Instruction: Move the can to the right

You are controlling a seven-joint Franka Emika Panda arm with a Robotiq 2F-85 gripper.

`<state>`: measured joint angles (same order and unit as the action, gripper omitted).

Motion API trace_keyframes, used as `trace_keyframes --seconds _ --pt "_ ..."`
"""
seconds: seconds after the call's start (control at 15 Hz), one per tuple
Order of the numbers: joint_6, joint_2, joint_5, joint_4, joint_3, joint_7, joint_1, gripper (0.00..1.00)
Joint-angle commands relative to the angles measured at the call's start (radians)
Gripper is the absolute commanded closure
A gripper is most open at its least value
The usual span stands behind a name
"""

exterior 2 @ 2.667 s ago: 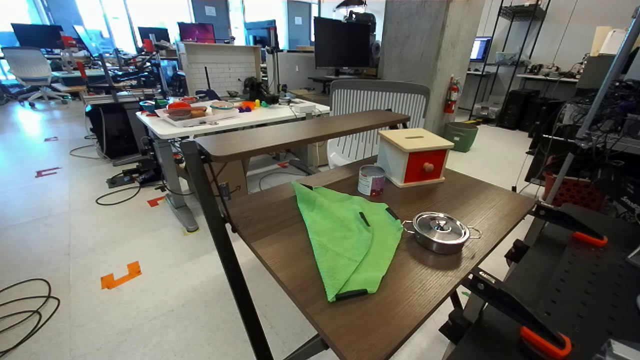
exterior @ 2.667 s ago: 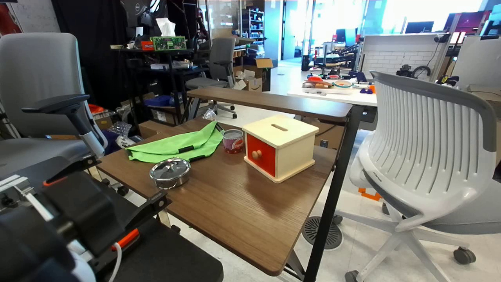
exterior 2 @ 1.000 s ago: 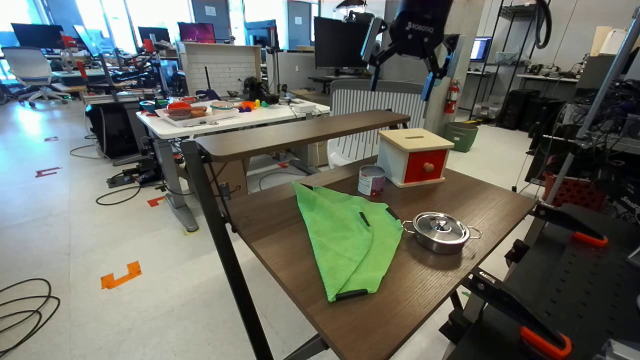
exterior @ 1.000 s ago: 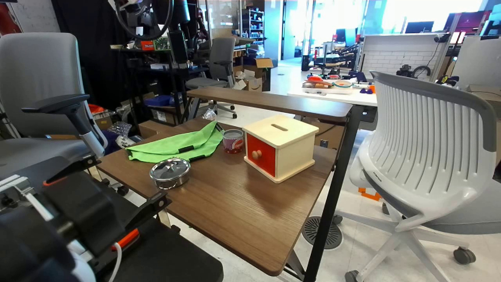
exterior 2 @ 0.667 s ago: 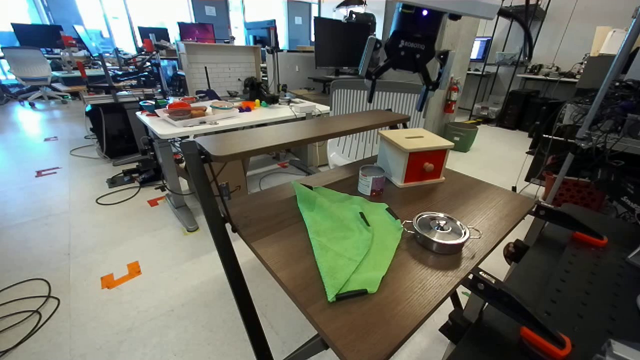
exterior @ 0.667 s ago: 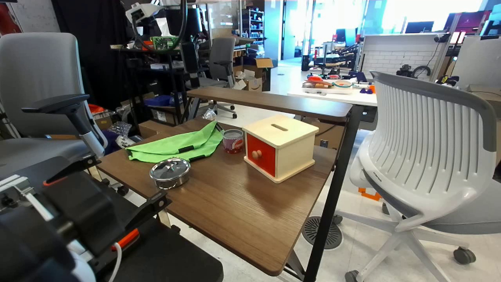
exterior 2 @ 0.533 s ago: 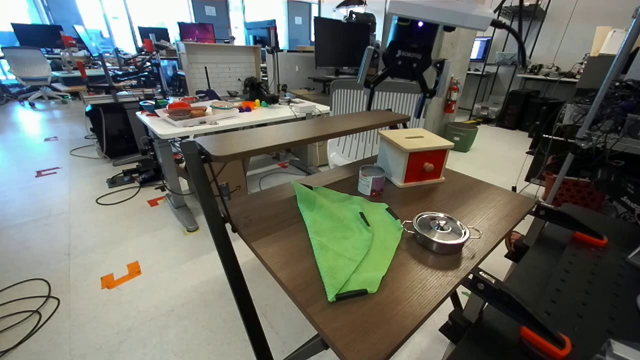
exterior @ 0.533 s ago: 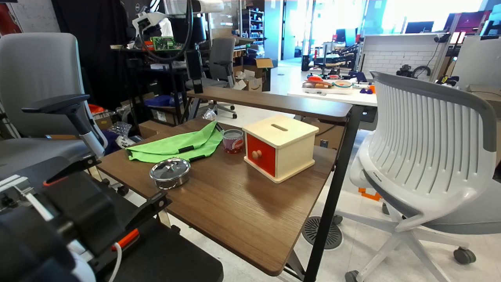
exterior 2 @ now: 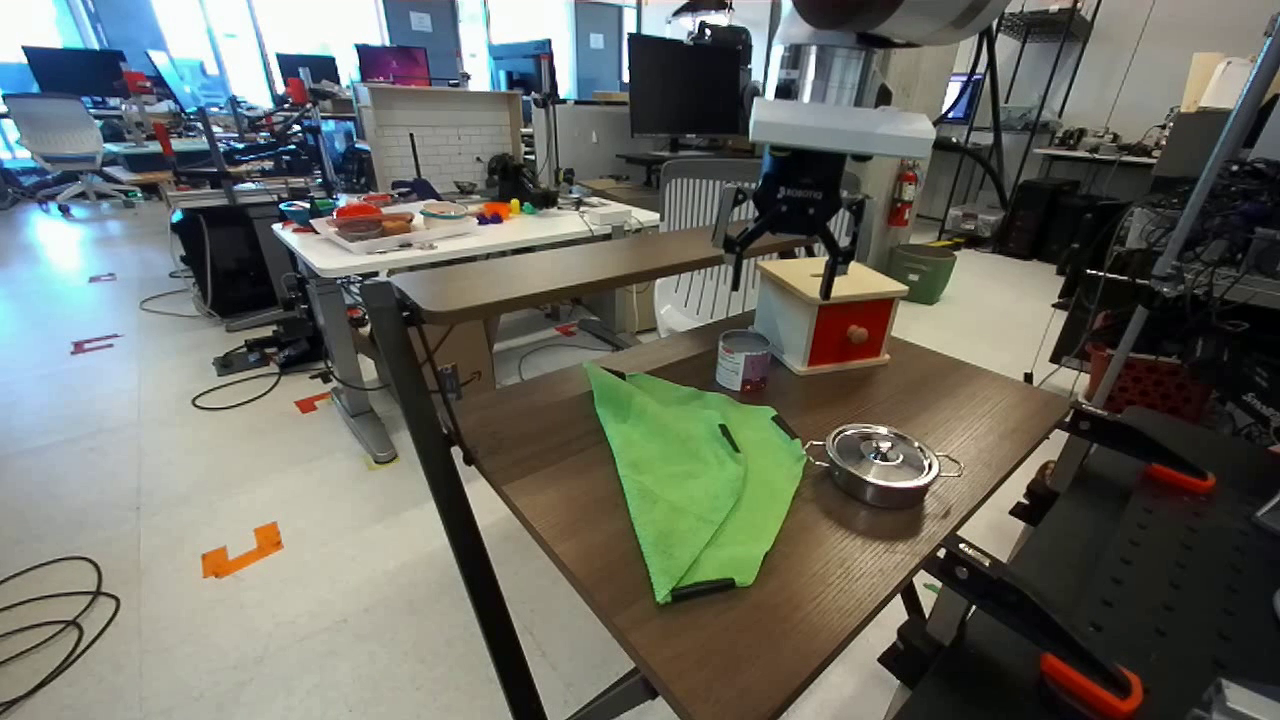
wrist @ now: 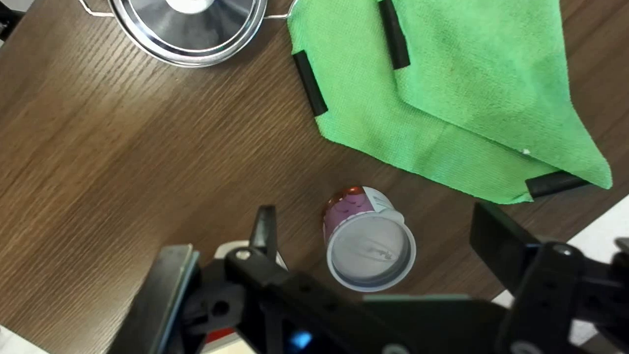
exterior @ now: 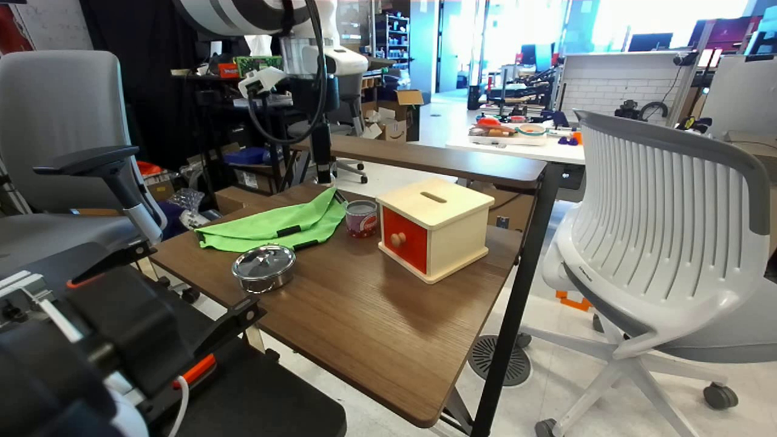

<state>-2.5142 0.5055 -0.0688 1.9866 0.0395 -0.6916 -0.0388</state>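
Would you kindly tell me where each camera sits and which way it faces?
In an exterior view: raised, nearest the towel, facing down toward the box; arm and open gripper at top.
In an exterior view: raised, beside the table, facing down past the pot toward the can; arm and gripper at upper left.
Wrist view: on the wrist, facing down at can, towel and pot; gripper fingers in the lower half.
Both exterior views share towel, can, pot and box.

On a brown table (exterior: 376,321) near a white chair (exterior: 661,224), a lidded metal pot (exterior: 264,269) sits just beside a green cloth (exterior 2: 700,480), and a red-fronted wooden box (exterior: 437,229) stands apart from both.
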Motion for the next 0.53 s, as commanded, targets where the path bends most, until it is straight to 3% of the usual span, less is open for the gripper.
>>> trace_keyframes --seconds 0.0,0.47 --pt "-0.026 0.095 -0.008 -0.09 0.046 -0.022 -0.028 0.0" --pt "-0.046 0.213 -0.038 -0.207 0.068 -0.076 -0.029 0.0"
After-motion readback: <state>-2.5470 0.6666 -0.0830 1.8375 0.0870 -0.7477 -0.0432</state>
